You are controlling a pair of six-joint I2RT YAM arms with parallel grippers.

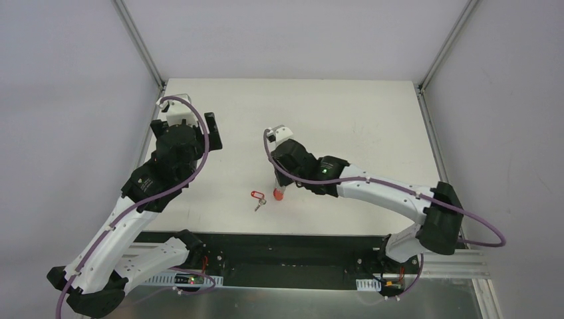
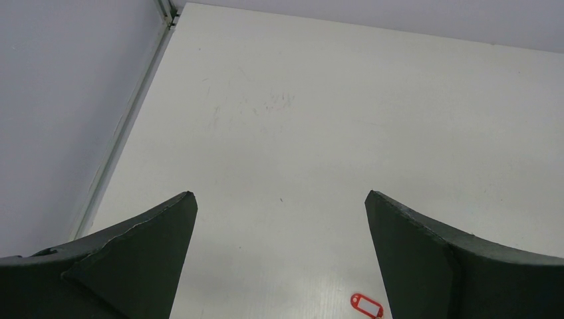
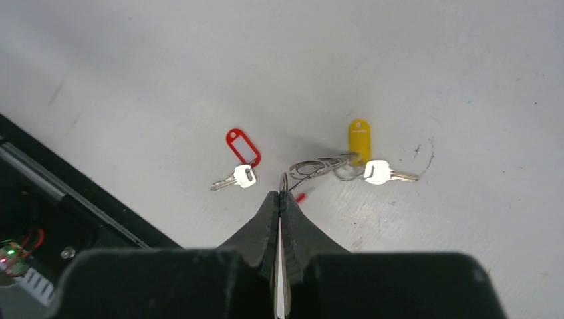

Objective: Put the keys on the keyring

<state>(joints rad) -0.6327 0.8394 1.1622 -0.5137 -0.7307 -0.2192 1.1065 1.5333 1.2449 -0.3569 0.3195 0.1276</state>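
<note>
Two keys lie on the white table (image 1: pixel 359 119). In the right wrist view, one silvery key (image 3: pixel 236 178) carries a red tag (image 3: pixel 243 146). It lies loose, left of my right gripper (image 3: pixel 279 194). The other key (image 3: pixel 382 173) has a yellow tag (image 3: pixel 358 136) and hangs on the thin wire keyring (image 3: pixel 319 166). My right gripper (image 1: pixel 279 189) is shut on the near end of that wire, and a small loop of it sticks out past the tips. My left gripper (image 2: pixel 279 196) hangs open over bare table at the far left (image 1: pixel 186 123), with the red tag (image 2: pixel 367 304) below its right finger.
A black rail (image 3: pixel 53 193) runs along the table's near edge, close to the left of the red-tagged key (image 1: pixel 259 205). A metal frame post (image 1: pixel 136 40) and grey walls bound the table's left and back sides.
</note>
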